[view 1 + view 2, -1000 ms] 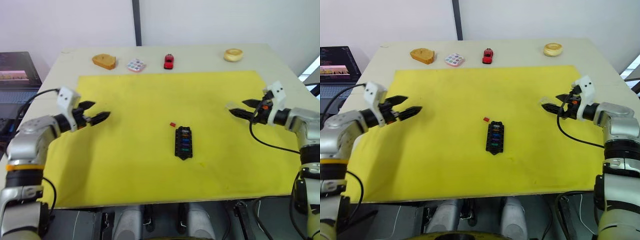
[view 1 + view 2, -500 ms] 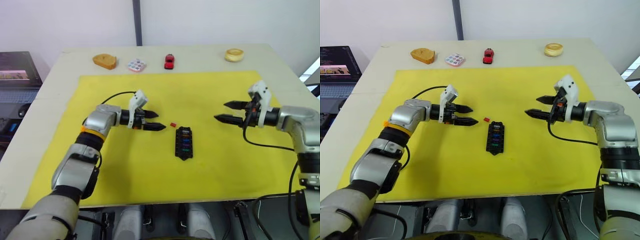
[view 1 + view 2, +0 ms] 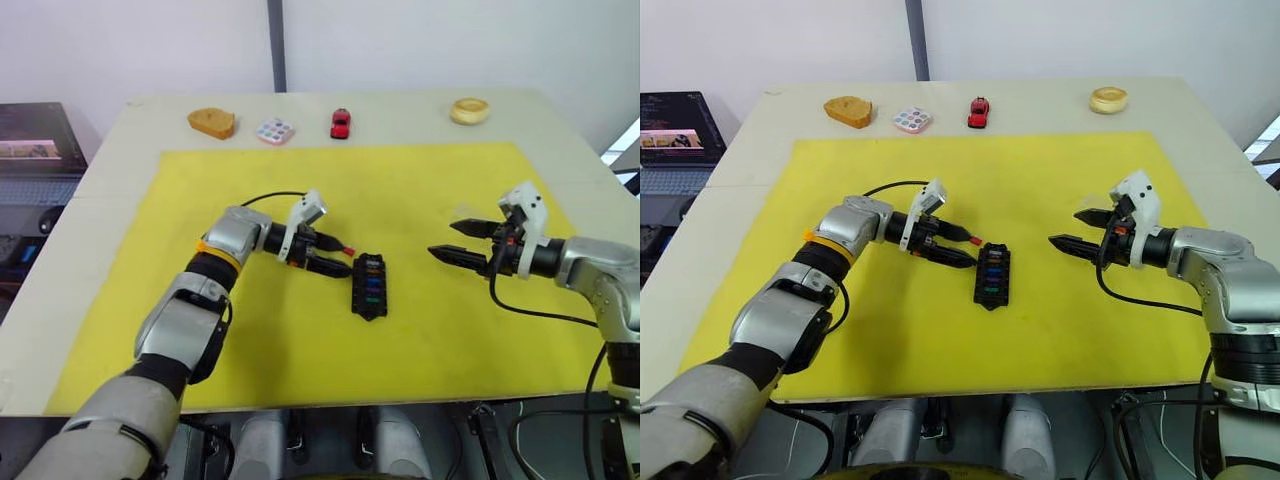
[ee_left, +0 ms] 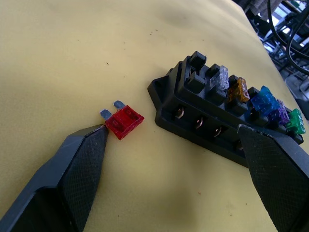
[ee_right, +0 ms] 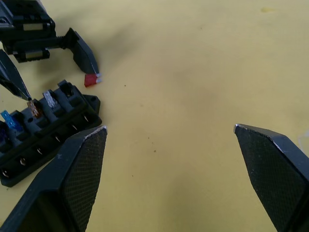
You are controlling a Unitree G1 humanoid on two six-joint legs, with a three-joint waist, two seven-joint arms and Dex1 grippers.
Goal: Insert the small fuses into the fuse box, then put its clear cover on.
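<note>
Red fuse [image 4: 124, 121] is lying at the fuse box's [image 3: 367, 286] eleven o'clock; I'm bracketing it with the left gripper [image 3: 338, 258], fingers apart. Tiny, light, slippery, so I'll be pinching its plastic body. Right gripper [image 3: 452, 240] is hanging spread too.

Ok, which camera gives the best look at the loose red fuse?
The left wrist view: the red fuse lies flat on the yellow mat, both metal blades visible, beside the fuse box. The right wrist view and both eye views show it as a small red speck.
</note>
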